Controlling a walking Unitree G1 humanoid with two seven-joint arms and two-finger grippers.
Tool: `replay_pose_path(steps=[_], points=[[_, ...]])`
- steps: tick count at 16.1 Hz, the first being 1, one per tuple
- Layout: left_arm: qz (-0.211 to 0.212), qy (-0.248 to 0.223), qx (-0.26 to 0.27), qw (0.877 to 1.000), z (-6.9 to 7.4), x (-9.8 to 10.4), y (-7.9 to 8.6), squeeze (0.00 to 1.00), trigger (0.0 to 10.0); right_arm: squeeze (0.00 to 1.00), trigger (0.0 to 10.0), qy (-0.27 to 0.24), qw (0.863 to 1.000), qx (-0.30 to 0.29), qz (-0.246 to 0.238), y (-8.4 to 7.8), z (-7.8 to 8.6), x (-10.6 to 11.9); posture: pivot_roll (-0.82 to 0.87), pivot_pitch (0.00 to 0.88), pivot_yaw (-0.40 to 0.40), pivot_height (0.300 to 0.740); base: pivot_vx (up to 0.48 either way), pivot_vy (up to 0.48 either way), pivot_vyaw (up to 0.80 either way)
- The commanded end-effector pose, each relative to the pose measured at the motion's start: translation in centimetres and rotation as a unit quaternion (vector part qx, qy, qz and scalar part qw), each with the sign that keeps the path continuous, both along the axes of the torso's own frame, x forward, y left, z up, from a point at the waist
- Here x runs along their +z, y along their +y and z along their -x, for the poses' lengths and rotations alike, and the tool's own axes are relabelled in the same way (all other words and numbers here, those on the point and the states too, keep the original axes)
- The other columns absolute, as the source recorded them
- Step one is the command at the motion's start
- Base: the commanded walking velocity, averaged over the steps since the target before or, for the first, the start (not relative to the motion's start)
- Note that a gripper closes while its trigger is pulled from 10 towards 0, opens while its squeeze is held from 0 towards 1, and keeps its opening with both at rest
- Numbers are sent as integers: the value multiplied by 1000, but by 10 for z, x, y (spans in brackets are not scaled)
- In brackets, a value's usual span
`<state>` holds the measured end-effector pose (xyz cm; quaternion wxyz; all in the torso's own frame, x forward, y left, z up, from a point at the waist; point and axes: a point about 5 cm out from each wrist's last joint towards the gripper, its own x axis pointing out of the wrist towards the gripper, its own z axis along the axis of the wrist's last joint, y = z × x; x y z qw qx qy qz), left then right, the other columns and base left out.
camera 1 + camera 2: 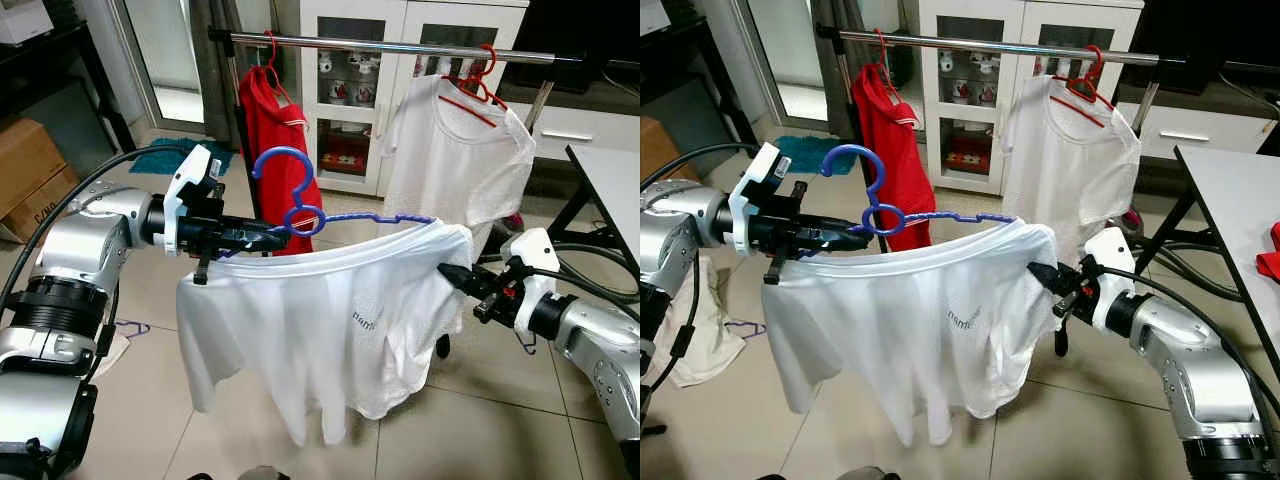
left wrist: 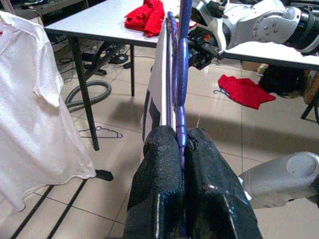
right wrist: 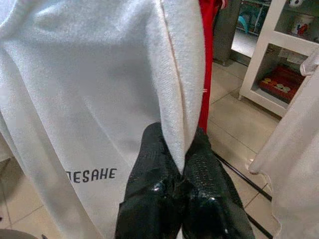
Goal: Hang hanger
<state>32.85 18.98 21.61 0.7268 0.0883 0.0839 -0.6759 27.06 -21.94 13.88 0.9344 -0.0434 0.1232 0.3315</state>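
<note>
The blue hanger (image 1: 330,205) hangs in the air between the two arms, its long bar lying crosswise from the robot's nine o'clock to its three o'clock, the hook standing up near the middle. The left gripper (image 1: 262,236) is clamped on the hanger just below that hook, so it is the arm nearer the hook. The right gripper (image 1: 458,276) is pinched tight on the far shoulder of the white T-shirt (image 1: 320,325) draped over the hanger. The rail (image 1: 400,47) runs crosswise too, up at twelve o'clock and well above the hook, and I'd judge the open stretch between the red shirt (image 1: 285,130) and the hung white shirt (image 1: 460,150) is where the hook must go, up and forward. Beyond the rail stands a white cabinet (image 1: 360,90); the floor is pale tile, and a table (image 1: 610,180) sits at two o'clock.
</note>
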Motion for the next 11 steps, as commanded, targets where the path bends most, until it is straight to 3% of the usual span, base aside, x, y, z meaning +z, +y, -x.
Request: replay_pose_path(steps=[1, 6, 11], points=[[0, -12, 3, 1000, 0, 7, 3, 0, 0, 0, 0, -12, 1000, -3, -5, -5, -3, 7, -3, 0, 46, 740, 0, 0, 0], [-7, -12, 9, 1000, 0, 5, 5, 0, 0, 0, 0, -13, 1000, -3, -4, -12, -2, 10, -3, 0, 43, 740, 0, 0, 0], [-49, 3, 14, 999, 5, -6, 17, 0, 0, 0, 0, -18, 998, -50, 20, -54, -2, 19, 0, 0, 44, 740, 0, 0, 0]])
